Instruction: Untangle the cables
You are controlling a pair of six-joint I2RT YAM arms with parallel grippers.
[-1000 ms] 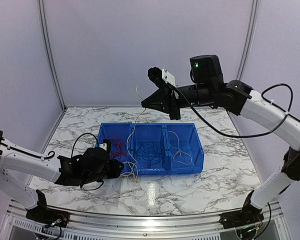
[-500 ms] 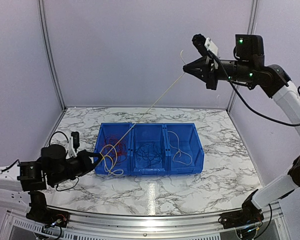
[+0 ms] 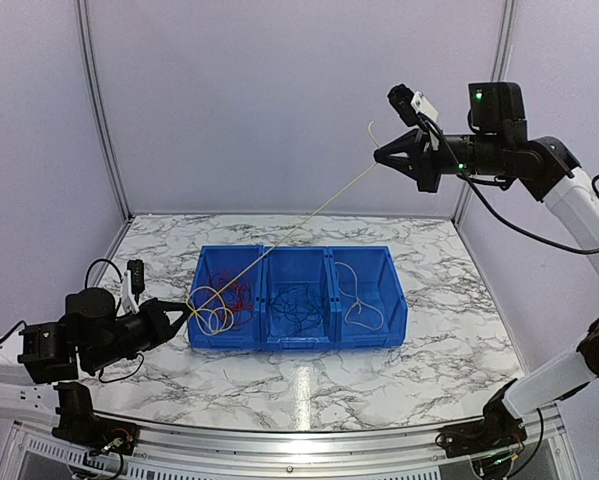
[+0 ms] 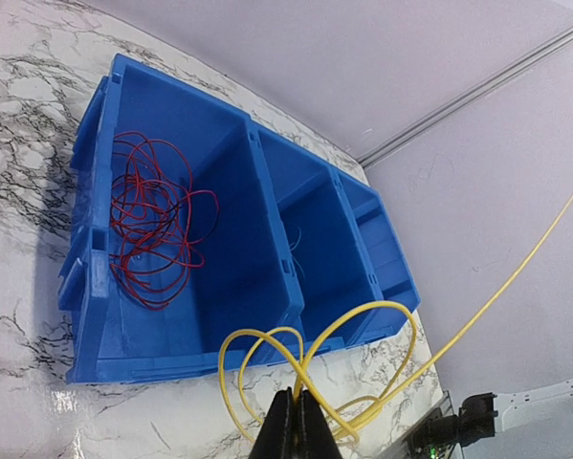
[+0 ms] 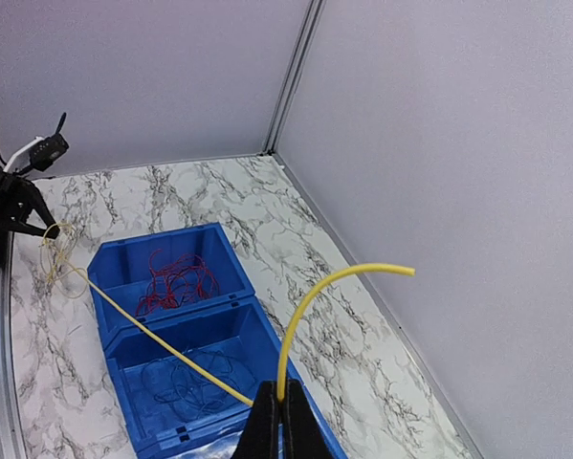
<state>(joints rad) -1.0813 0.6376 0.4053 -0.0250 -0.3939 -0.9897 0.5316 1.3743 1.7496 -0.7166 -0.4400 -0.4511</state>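
Above blue bin (image 3: 299, 340), am holding yellow cable (image 3: 279, 237) taut: right pincer (image 3: 378, 157) pinching high end, left pincer (image 3: 186, 310) pinching looped end. Red cables (image 3: 237, 292), dark cables (image 3: 297, 300), white cable (image 3: 359, 308) lying sorted in separate compartments; yellow loops left to undo.

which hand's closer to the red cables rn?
Left. The left hand sits low, just left of the red cables; the right hand is high up, far to their back-right.

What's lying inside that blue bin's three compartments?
Red cables left, dark cables middle, a white cable right. The taut yellow cable crosses over the left compartment, hiding a thin strip.
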